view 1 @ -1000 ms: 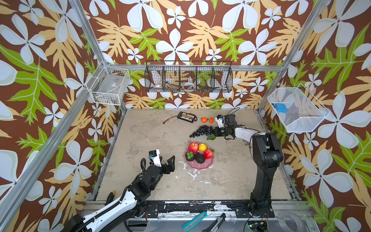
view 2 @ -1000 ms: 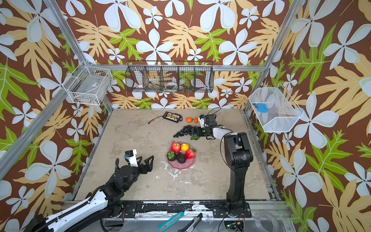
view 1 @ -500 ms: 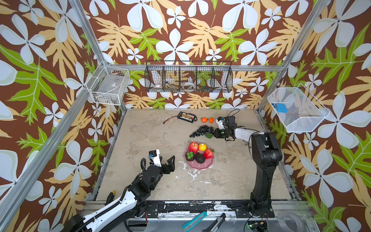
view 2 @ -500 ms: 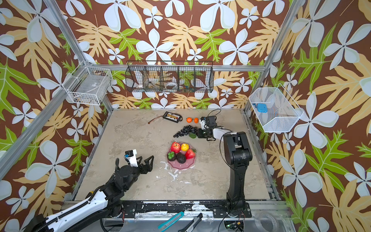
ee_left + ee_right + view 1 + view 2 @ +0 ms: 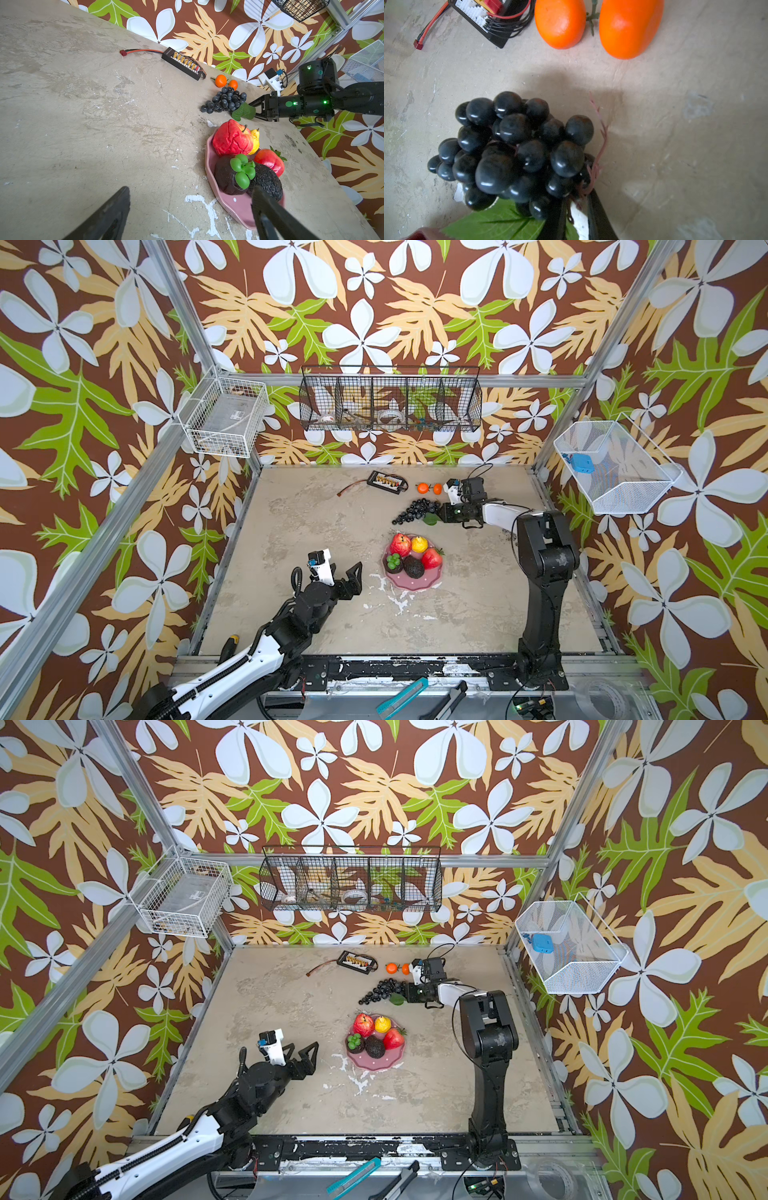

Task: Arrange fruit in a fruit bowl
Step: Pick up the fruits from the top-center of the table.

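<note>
- In both top views the shallow pink scalloped fruit bowl [image 5: 415,583] [image 5: 376,1065] sits mid-way across the beige tabletop [image 5: 311,526]. It holds a red toy apple [image 5: 400,544] and a yellow lemon [image 5: 419,544]. The dark purple grape bunch [image 5: 415,510] lies outside it, nearer the far edge.
- Left wrist view: the left gripper [image 5: 190,190] gapes wide and empty near the bowl.
- Right wrist view: the right gripper [image 5: 577,209] is closing on the bunch's pinkish stem. Two glossy oranges [image 5: 559,22] lie close by.
</note>
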`<state>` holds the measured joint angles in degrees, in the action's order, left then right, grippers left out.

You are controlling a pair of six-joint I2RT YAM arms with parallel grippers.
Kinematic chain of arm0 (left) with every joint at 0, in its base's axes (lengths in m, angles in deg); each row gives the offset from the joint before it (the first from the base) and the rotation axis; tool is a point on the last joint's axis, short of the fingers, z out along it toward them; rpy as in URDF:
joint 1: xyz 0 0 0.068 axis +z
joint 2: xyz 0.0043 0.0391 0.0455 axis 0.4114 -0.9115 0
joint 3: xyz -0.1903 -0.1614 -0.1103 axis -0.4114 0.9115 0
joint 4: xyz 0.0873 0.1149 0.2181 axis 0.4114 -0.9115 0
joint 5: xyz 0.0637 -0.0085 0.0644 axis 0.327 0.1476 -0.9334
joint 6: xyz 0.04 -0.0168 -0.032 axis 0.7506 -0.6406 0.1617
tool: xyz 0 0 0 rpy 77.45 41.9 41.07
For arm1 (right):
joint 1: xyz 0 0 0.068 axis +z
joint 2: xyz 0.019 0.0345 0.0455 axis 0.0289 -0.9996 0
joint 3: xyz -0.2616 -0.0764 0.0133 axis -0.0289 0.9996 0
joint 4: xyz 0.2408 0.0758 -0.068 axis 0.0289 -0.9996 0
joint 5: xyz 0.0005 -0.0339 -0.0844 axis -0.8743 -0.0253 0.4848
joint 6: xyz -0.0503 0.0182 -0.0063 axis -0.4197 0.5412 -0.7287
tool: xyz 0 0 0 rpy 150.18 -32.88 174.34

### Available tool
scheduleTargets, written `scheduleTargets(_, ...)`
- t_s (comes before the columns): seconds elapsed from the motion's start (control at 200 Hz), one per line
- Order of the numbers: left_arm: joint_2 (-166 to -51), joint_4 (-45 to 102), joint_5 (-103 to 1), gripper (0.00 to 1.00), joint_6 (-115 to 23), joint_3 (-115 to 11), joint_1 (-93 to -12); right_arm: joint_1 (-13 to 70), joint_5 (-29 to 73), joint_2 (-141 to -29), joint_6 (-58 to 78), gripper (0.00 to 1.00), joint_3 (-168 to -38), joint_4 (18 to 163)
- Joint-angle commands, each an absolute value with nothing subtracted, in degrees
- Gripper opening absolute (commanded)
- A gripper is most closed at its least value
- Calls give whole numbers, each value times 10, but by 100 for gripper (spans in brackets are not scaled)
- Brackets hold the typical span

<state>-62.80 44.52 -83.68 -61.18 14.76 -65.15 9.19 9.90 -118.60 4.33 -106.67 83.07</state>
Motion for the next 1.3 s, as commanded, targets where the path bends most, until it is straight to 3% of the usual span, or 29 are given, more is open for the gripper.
scheduleTargets(0.0, -627, 453, -838, 92, -607, 145, -651, 94, 113, -1190, 38, 16, -1072, 827)
scheduleTargets(0.27, -627, 453, -837, 92, -607, 144, -651, 108, 173, -1142, 28, 3, -1052, 822)
scheduleTargets(0.651, -621, 450, -839, 92, -607, 145, -651, 140, 253, -1059, 16, 0, -1014, 818)
scheduleTargets(1.296, -631, 458, -831, 92, -606, 144, -651, 173, 274, -919, 5, 0, -978, 791)
